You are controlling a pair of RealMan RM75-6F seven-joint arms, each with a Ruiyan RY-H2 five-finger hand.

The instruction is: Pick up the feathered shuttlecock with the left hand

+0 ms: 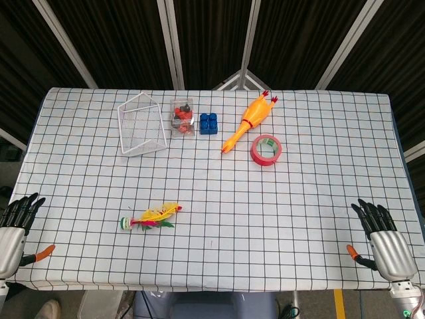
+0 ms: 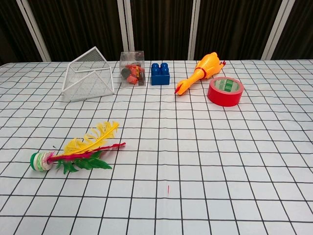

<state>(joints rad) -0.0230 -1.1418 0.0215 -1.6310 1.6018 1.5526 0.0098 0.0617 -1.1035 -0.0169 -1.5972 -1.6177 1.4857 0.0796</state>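
Feathered shuttlecock [image 1: 150, 218] lies flat on the table [image 1: 279, 219]; left hand [image 1: 14, 229] nearby holds nothing (fingers spread).

White black-gridded surface [image 1: 279, 219] carries feathered shuttlecock [image 1: 151, 217], white wire basket [image 1: 141, 124], clear plastic box [image 1: 182, 117], blue toy brick [image 1: 209, 123], yellow rubber chicken [image 1: 248, 121], red tape roll [image 1: 266, 150].

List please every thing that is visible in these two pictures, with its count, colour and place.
feathered shuttlecock: 1, yellow, pink and green feathers, lying near left front of table
wire basket: 1, white, tipped over, back left
clear box: 1, transparent with red and dark pieces inside, right of basket
building block: 1, blue, right of box
rubber chicken: 1, orange-yellow, back centre
tape roll: 1, red, near the chicken
table: 1, white checked cloth
left hand: 1, black and silver, front left edge, holds nothing
right hand: 1, same colours, front right edge, holds nothing
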